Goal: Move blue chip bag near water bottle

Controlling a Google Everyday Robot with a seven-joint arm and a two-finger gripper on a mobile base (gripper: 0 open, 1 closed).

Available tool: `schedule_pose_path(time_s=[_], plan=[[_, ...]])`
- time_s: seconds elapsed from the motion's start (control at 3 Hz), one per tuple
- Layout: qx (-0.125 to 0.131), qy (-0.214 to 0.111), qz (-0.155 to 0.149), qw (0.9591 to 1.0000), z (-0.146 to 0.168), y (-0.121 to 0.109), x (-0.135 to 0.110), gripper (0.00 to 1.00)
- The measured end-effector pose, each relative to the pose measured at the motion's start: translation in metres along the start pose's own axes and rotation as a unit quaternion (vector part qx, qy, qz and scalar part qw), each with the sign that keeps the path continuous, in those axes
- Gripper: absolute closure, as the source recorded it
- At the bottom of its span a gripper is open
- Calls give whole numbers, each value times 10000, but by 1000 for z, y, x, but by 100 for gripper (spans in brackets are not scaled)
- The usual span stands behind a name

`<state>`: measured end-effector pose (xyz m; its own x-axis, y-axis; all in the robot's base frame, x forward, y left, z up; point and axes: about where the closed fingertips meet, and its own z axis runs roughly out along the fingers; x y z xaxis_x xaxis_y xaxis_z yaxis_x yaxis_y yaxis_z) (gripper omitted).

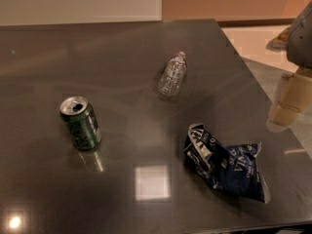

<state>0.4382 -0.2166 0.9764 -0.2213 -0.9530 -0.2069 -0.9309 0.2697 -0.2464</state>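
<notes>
The blue chip bag (225, 165) lies crumpled on the dark table (122, 57), toward the front right. The water bottle (173, 75) lies on its side near the table's middle, behind and to the left of the bag, with its pale cap pointing away. My gripper (288, 100) shows as pale beige parts under a grey arm piece at the right edge of the view. It hangs over the table's right side, to the right of and beyond the bag, touching neither bag nor bottle.
A green soda can (81, 123) stands upright at the left, its top open. The table's right edge runs diagonally just past the gripper, with pale floor (248, 38) beyond. The front edge lies close below the bag.
</notes>
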Motion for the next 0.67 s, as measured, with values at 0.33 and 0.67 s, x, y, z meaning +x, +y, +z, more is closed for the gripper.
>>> schedule_pose_path(time_s=[0.33, 0.67], plan=[[9, -2, -2, 10000, -1, 0, 0, 0], [-246, 36, -241, 9994, 10, 19, -5, 0]])
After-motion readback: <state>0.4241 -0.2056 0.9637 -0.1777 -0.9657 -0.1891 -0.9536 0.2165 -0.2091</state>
